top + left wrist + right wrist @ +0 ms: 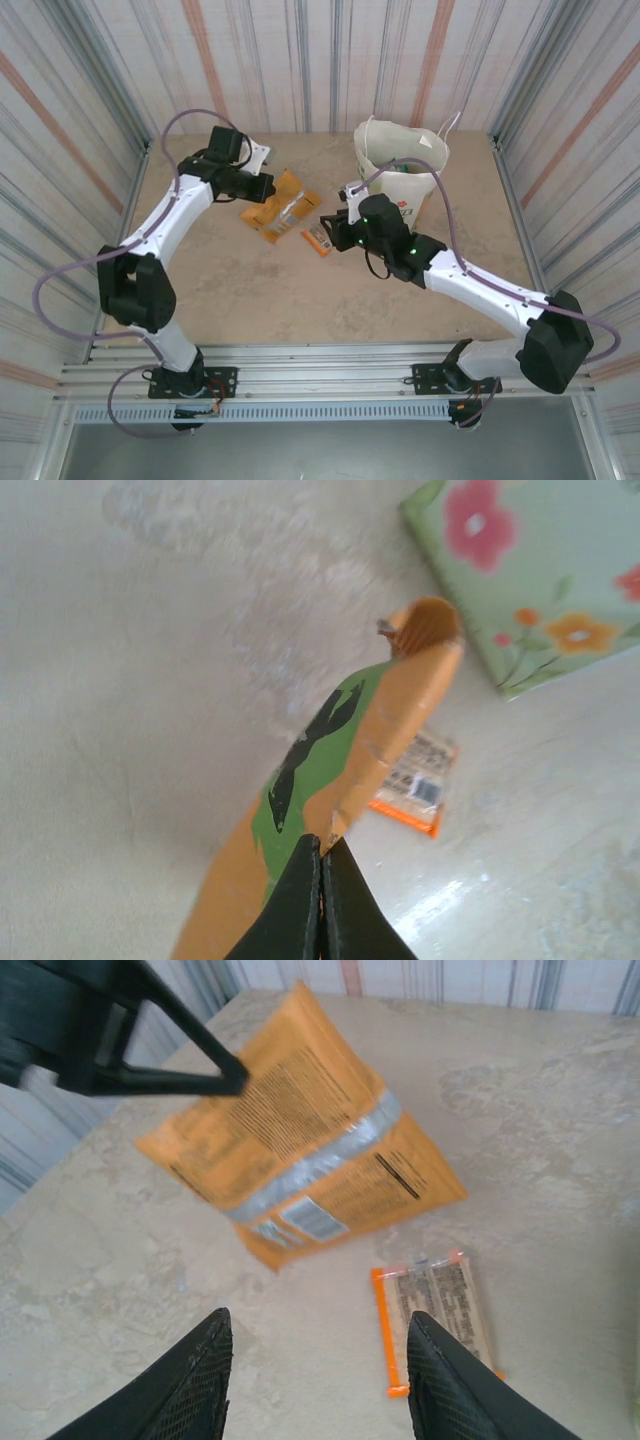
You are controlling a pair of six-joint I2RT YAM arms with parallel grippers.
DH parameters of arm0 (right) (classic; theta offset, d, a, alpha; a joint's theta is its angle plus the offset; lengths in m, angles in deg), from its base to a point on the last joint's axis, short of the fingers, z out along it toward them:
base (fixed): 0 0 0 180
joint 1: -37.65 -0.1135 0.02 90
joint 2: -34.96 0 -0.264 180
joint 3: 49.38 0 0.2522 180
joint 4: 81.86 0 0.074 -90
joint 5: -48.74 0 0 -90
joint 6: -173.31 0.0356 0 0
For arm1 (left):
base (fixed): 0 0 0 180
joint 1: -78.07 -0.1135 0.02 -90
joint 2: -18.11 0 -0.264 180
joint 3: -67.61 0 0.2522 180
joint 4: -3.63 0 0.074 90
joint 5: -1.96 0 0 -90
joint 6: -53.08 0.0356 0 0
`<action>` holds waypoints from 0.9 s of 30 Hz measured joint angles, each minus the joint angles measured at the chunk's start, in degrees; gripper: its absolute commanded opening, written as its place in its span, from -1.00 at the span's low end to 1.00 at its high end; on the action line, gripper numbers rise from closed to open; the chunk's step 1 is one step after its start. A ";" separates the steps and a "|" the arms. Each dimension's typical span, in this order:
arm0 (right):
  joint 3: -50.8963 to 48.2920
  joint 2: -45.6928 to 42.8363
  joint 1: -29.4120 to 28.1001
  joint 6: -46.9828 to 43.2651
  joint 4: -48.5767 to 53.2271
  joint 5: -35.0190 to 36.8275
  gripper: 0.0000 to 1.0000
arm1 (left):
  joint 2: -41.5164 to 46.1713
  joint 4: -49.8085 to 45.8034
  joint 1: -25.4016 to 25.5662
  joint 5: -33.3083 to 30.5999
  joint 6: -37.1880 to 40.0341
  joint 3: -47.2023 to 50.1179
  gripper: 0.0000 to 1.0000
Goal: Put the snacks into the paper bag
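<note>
Left of the paper bag (410, 150), a big orange packet (370, 740) hangs up off the table (250, 290). The left gripper (321, 875) is pinched tight on one edge of it. Its two black fingers press together with the thin foil between them. The packet looks light and floppy. It bends and tilts from that one pinch, so I think it could swing or slip, since its skin is shiny and smooth. A grip on the flat sealed edge seems best. That part is thin and firm, and nothing inside gets crushed.

A bit nearer the bag, a small packet (440, 1320) with orange ends lies flat on the table. The right gripper (318, 1380) hovers close to it, with its fingers spread partway and nothing between them. This little one looks very thin and light too. Lying flat, it gives the fingers little to catch. I would take it across its narrow middle or by one long edge, and press gently. The bag stands open at the top, and its paper walls look soft, so a bump could tip it.
</note>
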 measured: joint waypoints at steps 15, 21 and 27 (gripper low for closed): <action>-11.76 -6.29 11.04 0.46 -16.44 -13.42 0.25 | 11.85 19.56 -0.11 19.91 -13.40 3.96 -1.00; -12.48 -6.78 15.10 -0.37 -23.61 -18.93 0.34 | 11.87 27.08 0.98 26.56 -19.85 4.87 -1.00; -12.41 -6.91 18.60 -1.77 -29.18 -23.54 0.36 | 11.87 34.38 3.43 31.76 -24.52 4.98 -1.00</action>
